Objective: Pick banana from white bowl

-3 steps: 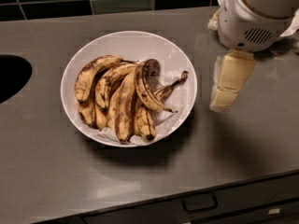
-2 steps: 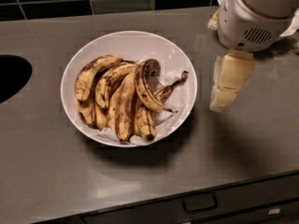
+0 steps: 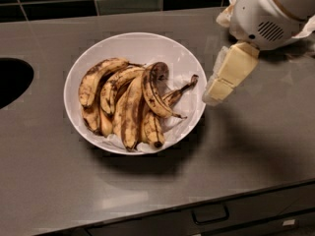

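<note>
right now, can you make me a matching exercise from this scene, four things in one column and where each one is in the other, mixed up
Things:
1. arched banana
2. white bowl
3. hand
4. dark hole

Places:
A. at the left edge of the counter
B. just right of the bowl, outside it
C. lying on top of the other bananas
D. middle of the counter, holding the bananas

Pairs: 1-C, 2-D, 3-B, 4-A
</note>
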You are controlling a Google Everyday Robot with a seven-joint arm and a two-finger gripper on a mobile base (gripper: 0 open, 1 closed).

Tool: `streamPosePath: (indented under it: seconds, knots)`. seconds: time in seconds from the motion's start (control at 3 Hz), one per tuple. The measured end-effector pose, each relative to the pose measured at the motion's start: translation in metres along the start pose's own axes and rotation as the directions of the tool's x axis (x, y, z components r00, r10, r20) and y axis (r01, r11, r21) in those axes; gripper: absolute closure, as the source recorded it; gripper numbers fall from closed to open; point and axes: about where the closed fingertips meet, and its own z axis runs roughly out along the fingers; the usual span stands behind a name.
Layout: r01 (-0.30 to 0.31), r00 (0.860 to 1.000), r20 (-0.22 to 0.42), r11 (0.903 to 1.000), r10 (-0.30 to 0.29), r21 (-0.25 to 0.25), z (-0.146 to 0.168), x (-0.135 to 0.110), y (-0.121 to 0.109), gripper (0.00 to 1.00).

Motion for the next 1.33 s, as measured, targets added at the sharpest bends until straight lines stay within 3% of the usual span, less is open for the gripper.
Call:
streamPosePath:
  seconds: [0.67, 1.0, 1.33]
  knots:
    - [-0.008, 0.999, 0.054, 0.9998, 0.009, -0.017, 0.002, -0.017, 0.004, 0.00]
    - [0.005, 0.995, 0.104, 0.9993, -0.001, -0.038, 0.011, -0.037, 0.009, 0.00]
    - [0.016, 0.991, 0.133, 0.9962, -0.004, -0.086, 0.025, -0.055, 0.017, 0.00]
